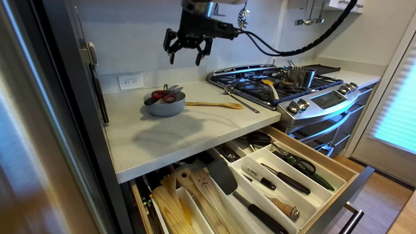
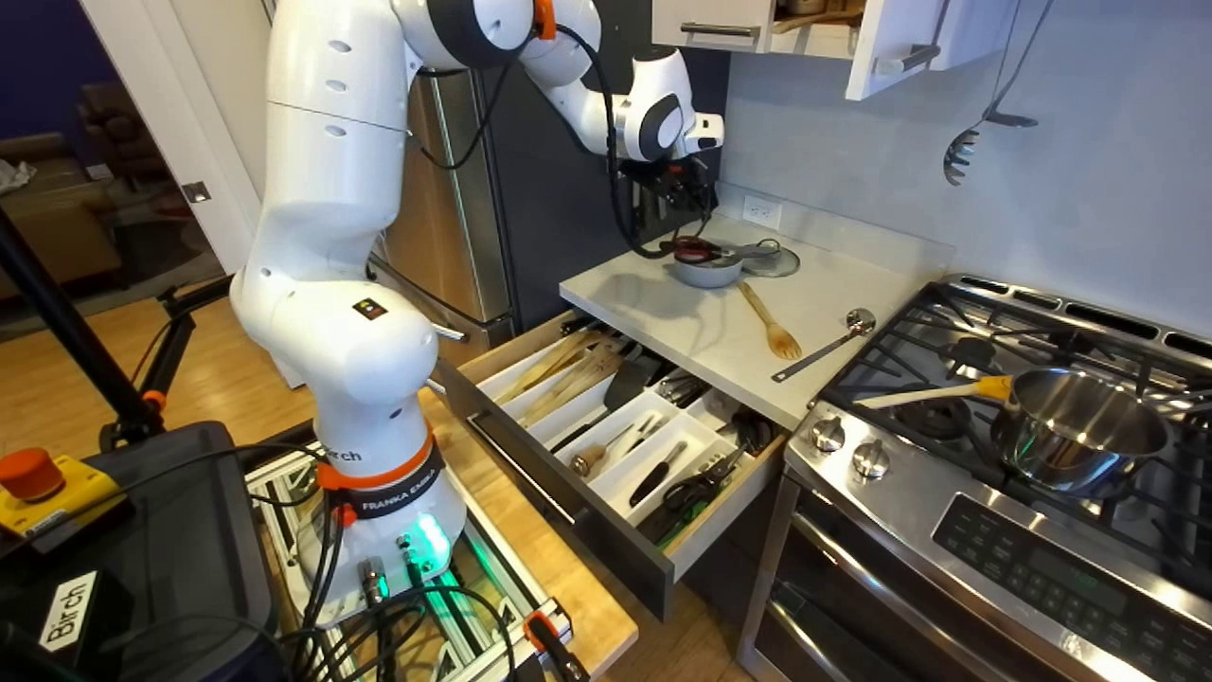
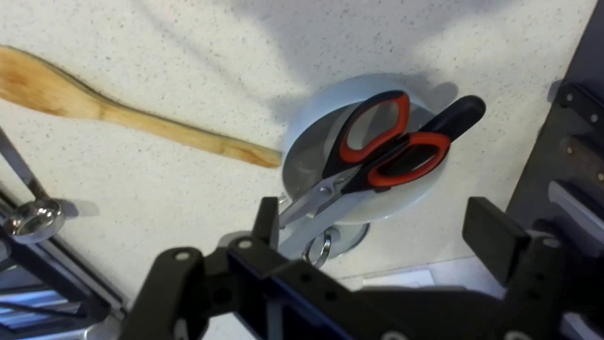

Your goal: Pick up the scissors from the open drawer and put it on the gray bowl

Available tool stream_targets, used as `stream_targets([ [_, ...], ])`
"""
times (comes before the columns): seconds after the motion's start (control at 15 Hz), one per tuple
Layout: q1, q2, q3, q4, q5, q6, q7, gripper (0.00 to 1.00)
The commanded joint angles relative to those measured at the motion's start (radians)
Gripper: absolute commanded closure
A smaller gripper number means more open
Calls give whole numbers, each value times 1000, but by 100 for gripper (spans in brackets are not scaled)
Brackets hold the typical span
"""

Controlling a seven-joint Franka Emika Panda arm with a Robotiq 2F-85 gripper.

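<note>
The red-and-black-handled scissors (image 3: 325, 190) lie across the top of the gray bowl (image 1: 166, 109), blades reaching past its rim; they show in both exterior views (image 1: 159, 94) (image 2: 694, 248). A black-handled knife (image 3: 455, 115) lies under them, its handle sticking out over the rim. My gripper (image 1: 185, 61) is open and empty, well above the bowl and apart from it. In the wrist view its fingers (image 3: 380, 231) stand wide apart. The open drawer (image 2: 530, 474) holds a white divided tray with knives, wooden utensils, a spatula and other black-handled scissors (image 1: 300, 162).
A wooden spoon (image 1: 224, 105) and a metal ladle (image 1: 243, 102) lie on the counter. A glass lid (image 2: 781, 261) lies behind the bowl. A stove (image 2: 956, 379) with a steel pot (image 1: 299, 77) stands beside the counter. A dark tall panel (image 1: 79, 97) bounds the counter's other end.
</note>
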Motion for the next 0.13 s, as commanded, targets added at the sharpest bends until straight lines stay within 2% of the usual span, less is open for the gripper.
stream_targets([
  [0.0,-33,-29,13,-52,5,83,-29,0],
  [0.07,-52,-56,16,-98,12,143,-55,0],
])
